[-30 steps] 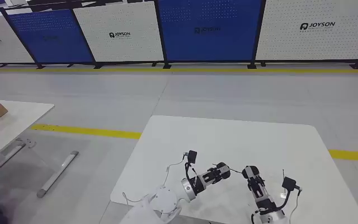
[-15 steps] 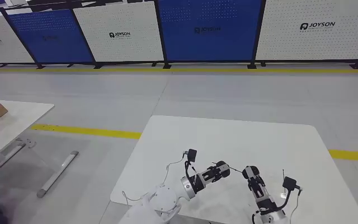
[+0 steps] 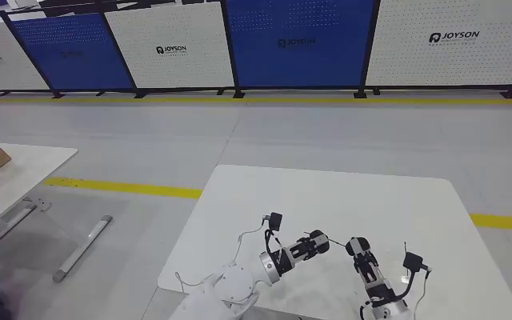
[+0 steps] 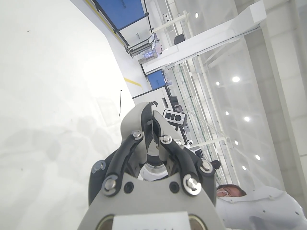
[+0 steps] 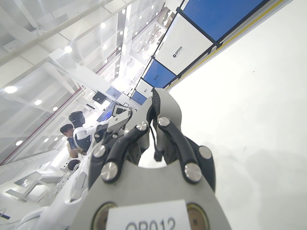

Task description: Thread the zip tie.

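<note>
Between the closed fingers of the right gripper (image 5: 153,96) runs the zip tie (image 5: 153,142), a thin black strip clamped flat between the ribbed pads. Its long axis follows the fingers, from the tips back toward the palm. There it ends in a small blocky bit that hangs free in the gap between the linkages.

The left gripper (image 4: 152,107) is likewise pressed together, and a short black curl pokes out past its fingertips. How much of the strip lies inside cannot be told.

From above, the two grippers (image 3: 318,240) (image 3: 356,246) face each other well above the near part of the white table (image 3: 264,200), close but apart. The zip tie (image 3: 337,242) shows as a fine dark line bridging them. It runs roughly side to side along the table's near edge, dipping a little toward the right arm.

Farther out, on the bare tabletop beyond the right arm, lies a second black strip (image 4: 120,102) — flat, nearly straight, slightly bent at one end. In the top view (image 3: 405,248) it points away from the robot, touching neither gripper.
</note>
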Available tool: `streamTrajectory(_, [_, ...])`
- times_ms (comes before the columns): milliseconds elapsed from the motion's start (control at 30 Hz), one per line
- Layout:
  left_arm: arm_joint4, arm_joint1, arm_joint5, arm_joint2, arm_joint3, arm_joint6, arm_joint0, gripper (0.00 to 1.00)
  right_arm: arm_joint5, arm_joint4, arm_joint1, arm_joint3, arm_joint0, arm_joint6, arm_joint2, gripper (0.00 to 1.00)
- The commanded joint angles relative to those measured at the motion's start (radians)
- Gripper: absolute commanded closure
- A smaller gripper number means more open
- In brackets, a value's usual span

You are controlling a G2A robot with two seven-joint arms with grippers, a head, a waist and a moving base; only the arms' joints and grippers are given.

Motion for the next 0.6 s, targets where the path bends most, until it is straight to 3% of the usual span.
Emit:
streamTrajectory(0, [0.001,0.000,0.001,0.000,0.000,-0.001,0.000,1.00,0.000,0.001,0.001,0.000,0.000,0.001,-0.001,1.00])
streamTrajectory(33, [0.002,0.000,0.001,0.000,0.000,-0.001,0.000,1.00,0.000,0.001,0.001,0.000,0.001,0.001,-0.001,1.00])
streamTrajectory(233, [0.008,-0.001,0.000,0.002,-0.001,0.005,0.002,1.00,0.000,0.001,0.003,0.001,0.001,0.000,-0.003,0.74])
streamTrajectory(367, [0.017,-0.001,-0.003,0.007,-0.002,0.013,0.008,1.00,0.000,0.000,0.005,0.000,0.001,-0.001,-0.004,0.69])
streamTrajectory(567, [0.028,-0.003,-0.008,0.012,-0.002,0.029,0.013,1.00,0.000,-0.006,0.006,0.001,0.001,-0.008,-0.009,0.71])
